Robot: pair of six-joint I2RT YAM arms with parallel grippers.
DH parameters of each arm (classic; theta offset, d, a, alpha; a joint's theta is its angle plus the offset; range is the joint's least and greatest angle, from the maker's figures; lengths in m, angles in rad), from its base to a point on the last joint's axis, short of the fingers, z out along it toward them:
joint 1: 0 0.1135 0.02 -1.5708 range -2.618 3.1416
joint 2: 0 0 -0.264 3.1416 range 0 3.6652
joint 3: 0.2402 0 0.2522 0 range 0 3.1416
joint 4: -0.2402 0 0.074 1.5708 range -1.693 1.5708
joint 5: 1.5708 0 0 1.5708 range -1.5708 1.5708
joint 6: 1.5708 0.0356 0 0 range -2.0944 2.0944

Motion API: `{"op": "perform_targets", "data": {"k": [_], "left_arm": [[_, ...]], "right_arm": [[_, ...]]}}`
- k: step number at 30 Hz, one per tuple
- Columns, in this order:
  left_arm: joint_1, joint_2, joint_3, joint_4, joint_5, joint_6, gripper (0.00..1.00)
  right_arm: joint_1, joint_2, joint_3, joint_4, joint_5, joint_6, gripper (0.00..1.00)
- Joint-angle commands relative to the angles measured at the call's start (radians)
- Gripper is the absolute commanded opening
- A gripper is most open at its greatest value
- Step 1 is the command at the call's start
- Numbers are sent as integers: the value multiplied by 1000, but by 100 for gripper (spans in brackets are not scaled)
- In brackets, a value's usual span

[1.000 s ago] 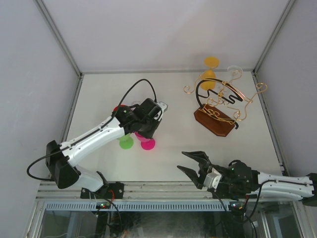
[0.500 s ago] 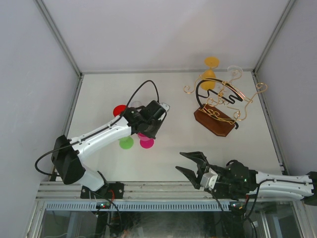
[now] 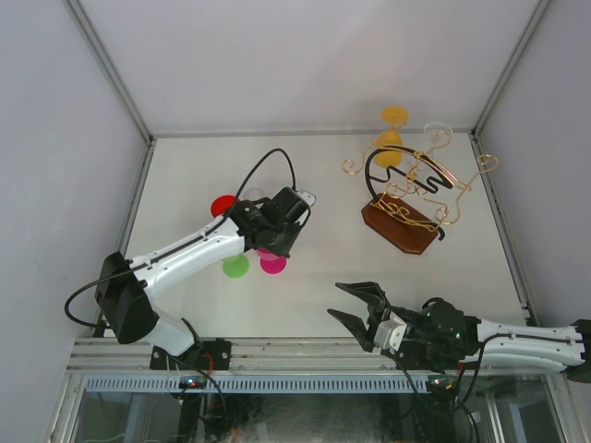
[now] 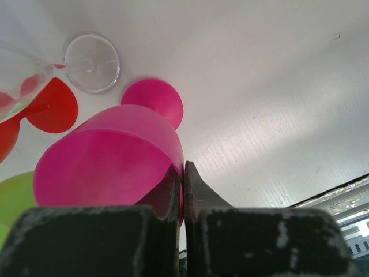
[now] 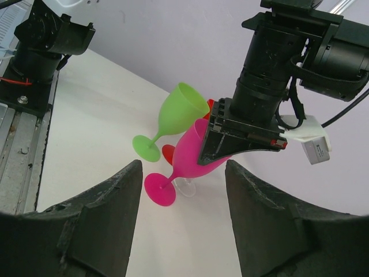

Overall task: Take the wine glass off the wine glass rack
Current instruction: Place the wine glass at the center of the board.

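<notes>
My left gripper (image 3: 275, 242) is shut on the rim of a pink wine glass (image 5: 199, 151); its fingers (image 4: 196, 184) pinch the bowl's wall (image 4: 109, 158). The pink foot (image 3: 273, 264) is low over the table beside a green glass (image 5: 179, 107); whether it touches, I cannot tell. The wine glass rack (image 3: 400, 227), with a brown base, a black arch and gold wire arms, stands at the far right. A yellow glass (image 3: 391, 138) and a clear glass (image 3: 436, 131) hang from it. My right gripper (image 3: 338, 302) is open near the front edge, aimed at the pink glass (image 5: 183, 167).
A red glass foot (image 3: 223, 205) and a clear glass foot (image 4: 91, 62) sit close behind the pink glass. White enclosure walls (image 3: 55, 138) surround the table, with a metal rail (image 3: 305, 355) along the near edge.
My left arm has shifted a little down with the pink glass, which uncovers more of the red foot. Over the last half second nothing moved. My right arm barely moved.
</notes>
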Motion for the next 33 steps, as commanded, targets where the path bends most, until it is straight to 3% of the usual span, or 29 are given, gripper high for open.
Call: {"op": "perform_targets", "data": {"k": [1,33], "left_arm": [[3,-20,-22,-8,2,-12,0],[48,-78,-31,-7,22,-23,11]], "right_arm": [[-1,-7,6,26,9,21,59],[-2,10,20,10,11,34,59]]}}
